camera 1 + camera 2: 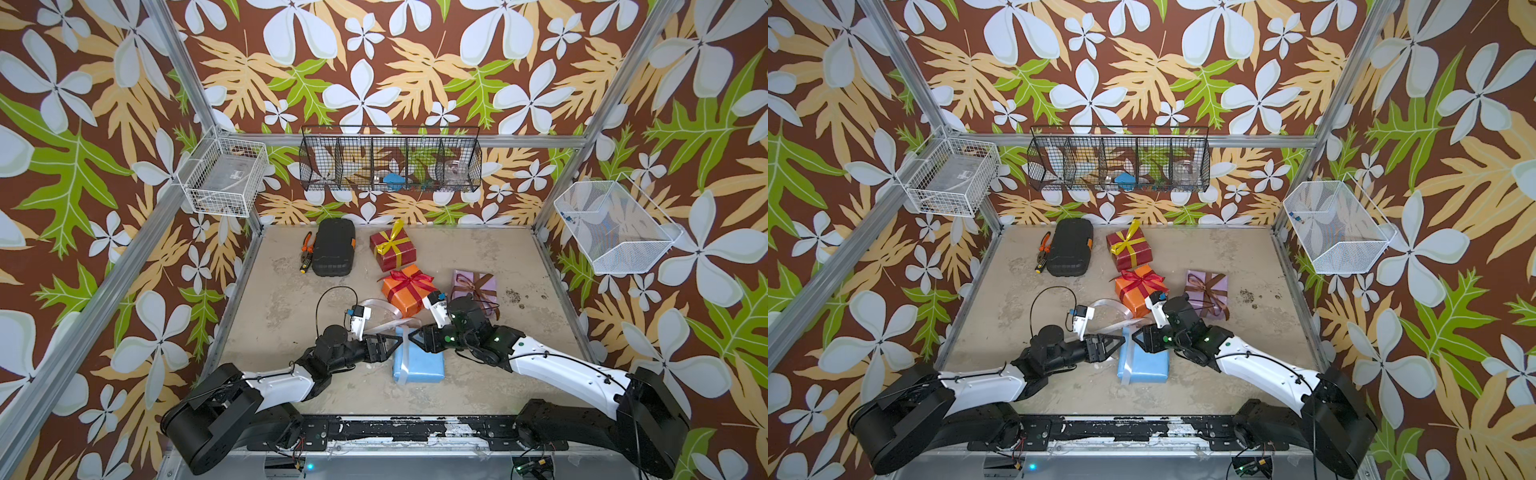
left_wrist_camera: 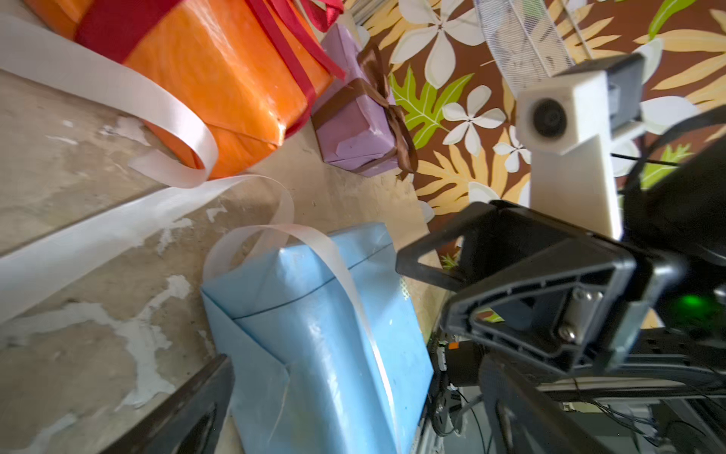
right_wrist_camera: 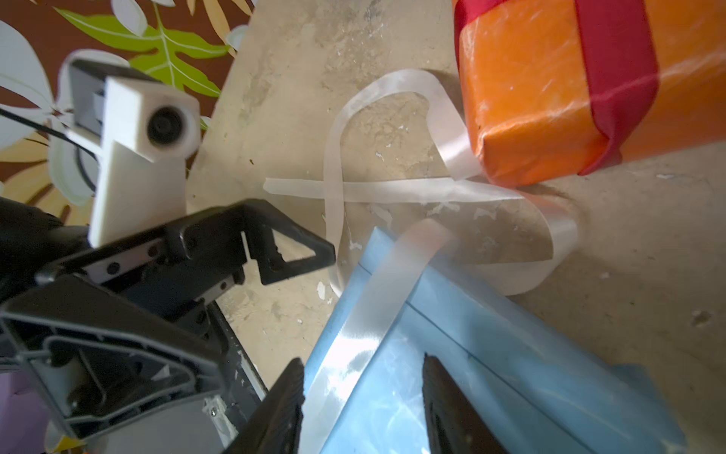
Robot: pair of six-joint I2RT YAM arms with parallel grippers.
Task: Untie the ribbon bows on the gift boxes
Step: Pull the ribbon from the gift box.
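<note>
Both arms' fingers gape empty over the light blue box (image 1: 419, 360), whose limp, slippery white ribbon (image 3: 365, 314) looks lightest to pinch at its loose tail.

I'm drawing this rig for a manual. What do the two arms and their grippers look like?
Both arms have bulky black base joints, white forearm shells with small dark dots, and black wrists. The left gripper and right gripper are black plastic with triangular open-frame fingers. Each wrist carries a white boxy camera on a white bracket. A thin black cable loops above the left wrist; green lights glow on the right wrist.
</note>
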